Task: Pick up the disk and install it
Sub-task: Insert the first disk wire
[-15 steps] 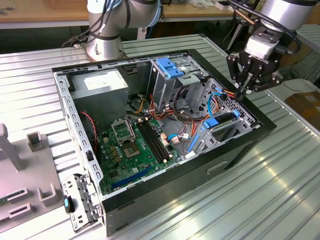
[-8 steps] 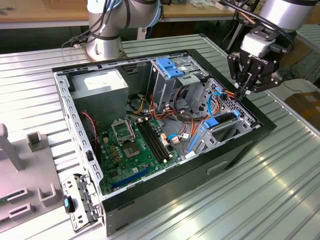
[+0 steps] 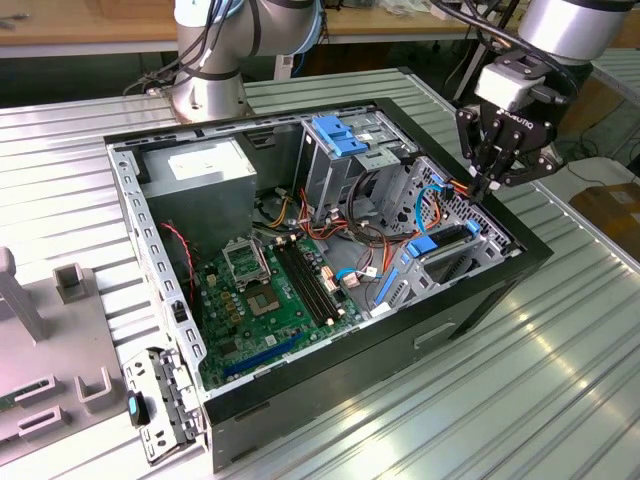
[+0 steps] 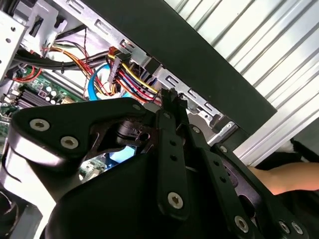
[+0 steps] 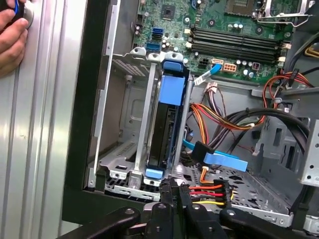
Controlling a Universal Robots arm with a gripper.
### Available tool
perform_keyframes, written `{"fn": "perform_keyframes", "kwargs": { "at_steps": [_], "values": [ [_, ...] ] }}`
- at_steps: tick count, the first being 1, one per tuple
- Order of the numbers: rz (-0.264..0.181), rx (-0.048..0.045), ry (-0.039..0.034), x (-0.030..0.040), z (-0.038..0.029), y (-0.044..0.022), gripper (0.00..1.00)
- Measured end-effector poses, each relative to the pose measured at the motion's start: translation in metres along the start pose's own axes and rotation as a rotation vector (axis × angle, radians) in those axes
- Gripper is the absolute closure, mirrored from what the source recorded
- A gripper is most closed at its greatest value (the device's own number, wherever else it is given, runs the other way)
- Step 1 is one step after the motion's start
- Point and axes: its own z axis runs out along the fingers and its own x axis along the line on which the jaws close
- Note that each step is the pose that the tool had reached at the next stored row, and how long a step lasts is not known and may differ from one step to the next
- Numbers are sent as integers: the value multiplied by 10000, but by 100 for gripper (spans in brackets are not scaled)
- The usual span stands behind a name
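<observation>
the disk stands on edge in a slot of the metal drive cage, at the edge of the open computer case on the bench. the gripper hangs just above that cage, fingers closed on a power cable's connector. a person's hand rests on the bench beside the case.

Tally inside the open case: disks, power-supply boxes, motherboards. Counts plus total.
disk: 1
power-supply box: 1
motherboard: 1
Total: 3
</observation>
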Motion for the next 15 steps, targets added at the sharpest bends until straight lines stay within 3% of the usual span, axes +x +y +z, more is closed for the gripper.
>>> {"fn": "perform_keyframes", "kwargs": {
  "at_steps": [13, 15],
  "values": [
    [1076, -94, 57, -5, 3, 81, 84],
    [1079, -103, -13, 12, 6, 89, 84]
  ]
}}
